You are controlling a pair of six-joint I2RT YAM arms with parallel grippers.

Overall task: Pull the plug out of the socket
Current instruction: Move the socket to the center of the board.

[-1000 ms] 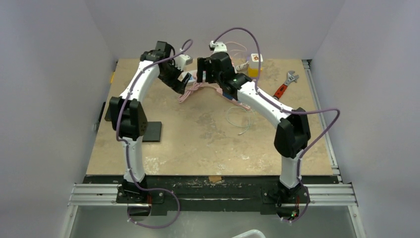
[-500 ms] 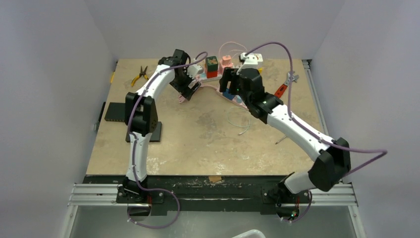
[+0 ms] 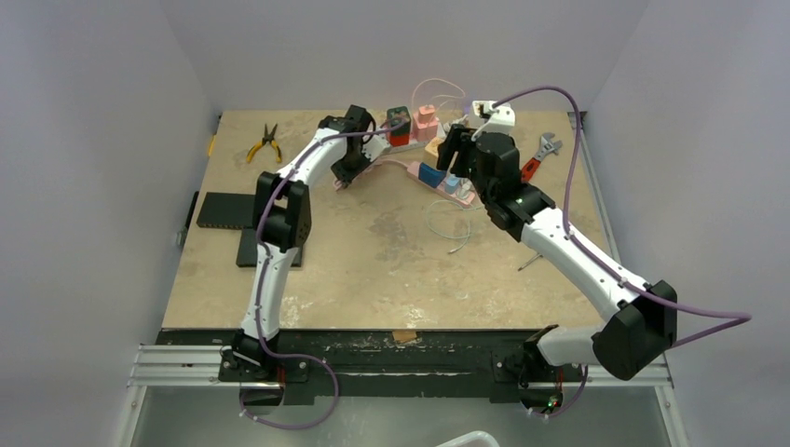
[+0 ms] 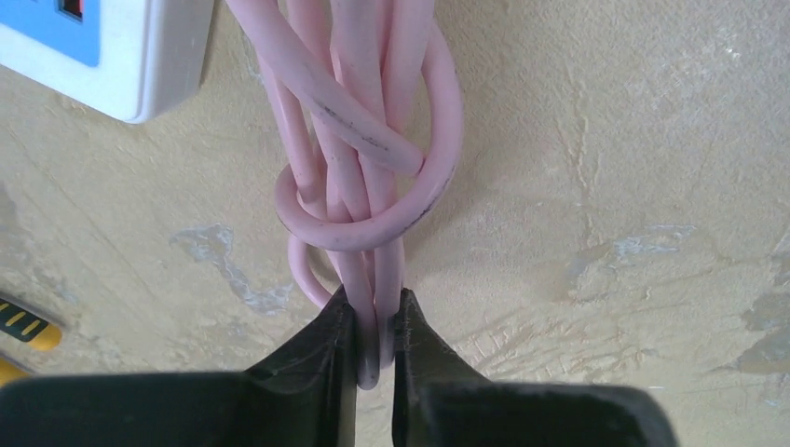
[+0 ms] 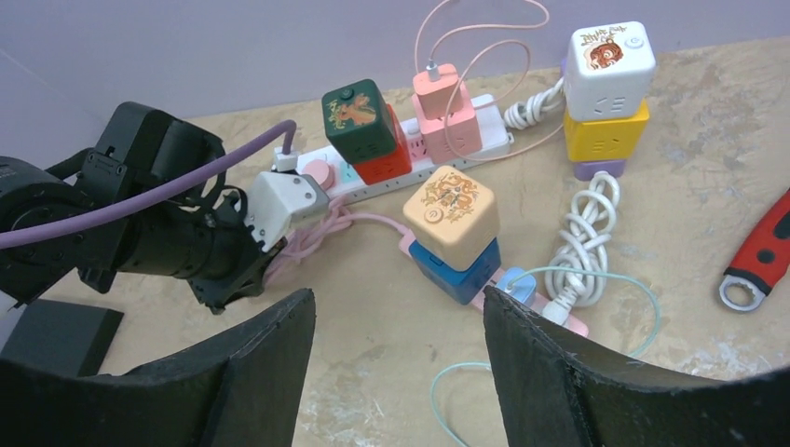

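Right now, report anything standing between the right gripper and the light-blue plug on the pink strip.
Nothing visible does. The right gripper is open short of the light-blue plug; the blue cube sits close on one side, the coiled white cable on the other.

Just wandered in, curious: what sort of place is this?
Likely a robotics lab test bench: a left arm and right arm bolted at a worn table inside plain walls, with power strips, pliers and a wrench as props.

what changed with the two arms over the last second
The left gripper moved down and now pinches the knotted pink cable bundle. The right gripper swung right, open, uncovering the white power strip. The red-handled wrench stayed put.
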